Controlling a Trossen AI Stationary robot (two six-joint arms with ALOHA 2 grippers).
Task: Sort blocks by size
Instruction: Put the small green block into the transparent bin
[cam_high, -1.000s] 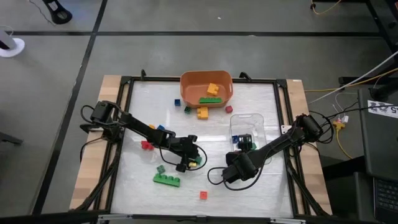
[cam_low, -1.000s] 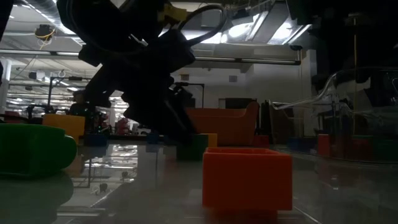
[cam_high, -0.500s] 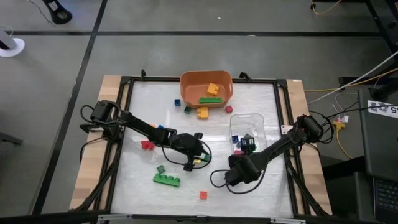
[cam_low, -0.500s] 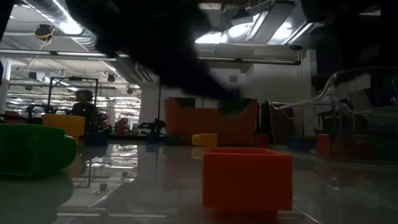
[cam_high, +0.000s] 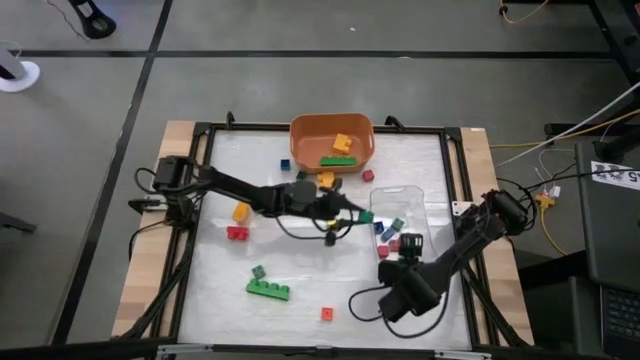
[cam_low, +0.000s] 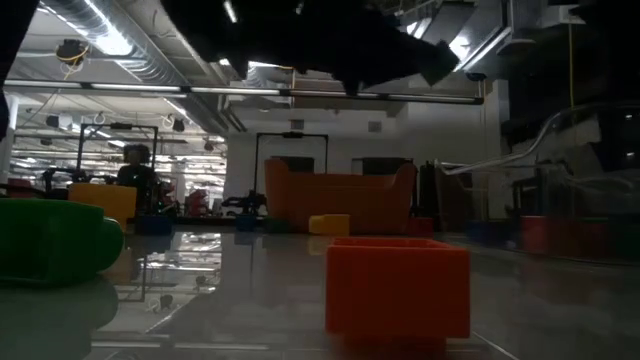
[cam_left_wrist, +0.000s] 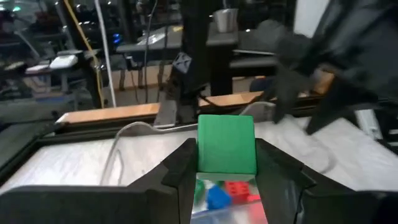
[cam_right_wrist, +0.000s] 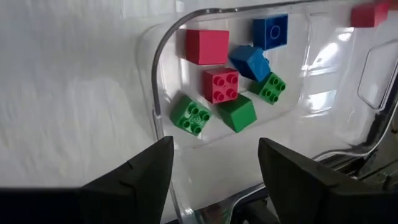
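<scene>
On the white table (cam_high: 230, 170), we see the left gripper (cam_left_wrist: 225, 163), pinching a small green block (cam_left_wrist: 226, 144), has swung from beside the long green brick (cam_high: 269, 290) to the clear tray (cam_high: 412, 192), ready to drop, while the right gripper (cam_right_wrist: 214, 163) hangs spread, empty.

Glossy plastic blocks (cam_right_wrist: 219, 84) lie in a clear, shiny plastic tray (cam_right_wrist: 163, 93).
</scene>
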